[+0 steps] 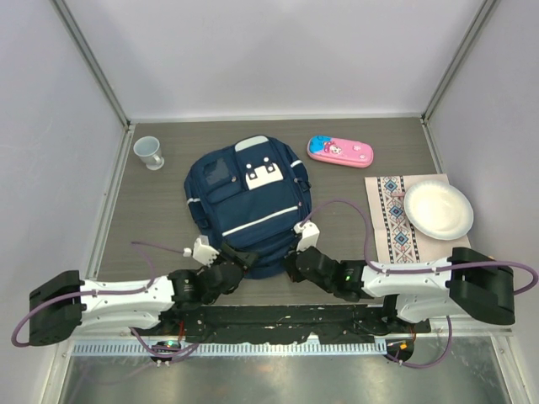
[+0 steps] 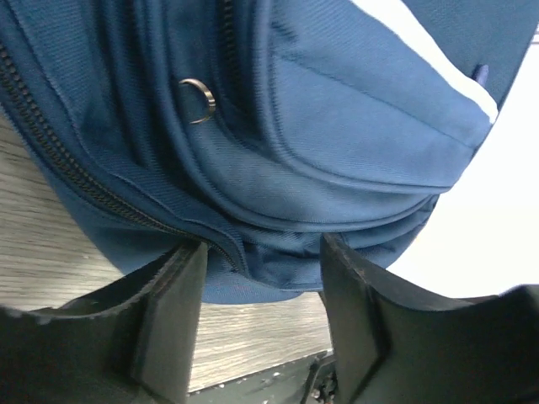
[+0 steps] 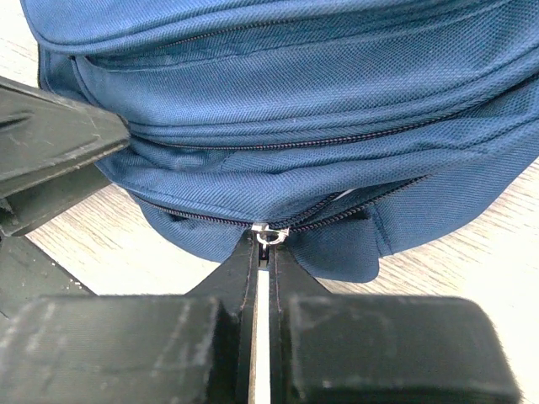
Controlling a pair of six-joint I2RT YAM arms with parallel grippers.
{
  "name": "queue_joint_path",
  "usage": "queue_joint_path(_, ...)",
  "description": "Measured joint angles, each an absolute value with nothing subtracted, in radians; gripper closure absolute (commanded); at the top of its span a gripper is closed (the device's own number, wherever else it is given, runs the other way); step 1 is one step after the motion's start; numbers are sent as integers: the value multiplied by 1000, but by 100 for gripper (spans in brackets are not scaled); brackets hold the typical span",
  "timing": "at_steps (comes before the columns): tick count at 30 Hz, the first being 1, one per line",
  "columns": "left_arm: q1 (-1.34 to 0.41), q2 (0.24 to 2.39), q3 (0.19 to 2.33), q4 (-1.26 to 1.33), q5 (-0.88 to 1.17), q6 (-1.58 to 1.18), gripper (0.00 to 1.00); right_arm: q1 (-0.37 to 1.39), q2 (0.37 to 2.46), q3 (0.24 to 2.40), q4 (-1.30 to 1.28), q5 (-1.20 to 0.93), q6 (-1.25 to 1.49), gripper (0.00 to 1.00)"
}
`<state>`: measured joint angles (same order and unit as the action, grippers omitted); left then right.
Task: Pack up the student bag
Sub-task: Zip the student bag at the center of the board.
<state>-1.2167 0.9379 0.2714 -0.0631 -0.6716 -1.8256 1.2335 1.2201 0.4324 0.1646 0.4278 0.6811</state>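
The student bag [image 1: 248, 202], navy blue with white stripes, lies flat in the middle of the table with its opening end toward the arms. My right gripper [image 3: 268, 246] is shut on the small metal zipper pull [image 3: 271, 235] of the bag's [image 3: 295, 93] main zip at the near edge. My left gripper [image 2: 261, 252] stands open at the bag's [image 2: 337, 126] near left edge. A bulge of blue fabric with the zip line sits between its fingertips [image 2: 181, 286]. In the top view the left gripper [image 1: 221, 257] and the right gripper [image 1: 296, 251] flank that edge.
A pink pencil case [image 1: 339, 151] lies behind the bag to the right. A pale cup [image 1: 149, 152] stands at the back left. A white plate [image 1: 438, 210] rests on a patterned mat [image 1: 394, 223] at the right. A loose metal ring [image 2: 198, 99] hangs on the bag's side.
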Motion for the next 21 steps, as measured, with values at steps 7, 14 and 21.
queue_joint_path(7,-1220,937,239,-71,-701,-1839,100,1243,1233,436,173,437,674,99)
queue_joint_path(14,-1219,847,249,-168,-733,-1814,100,1250,1233,449,171,455,680,99)
queue_joint_path(21,-1190,609,278,-382,-746,-1742,100,1217,1201,467,146,459,719,99)
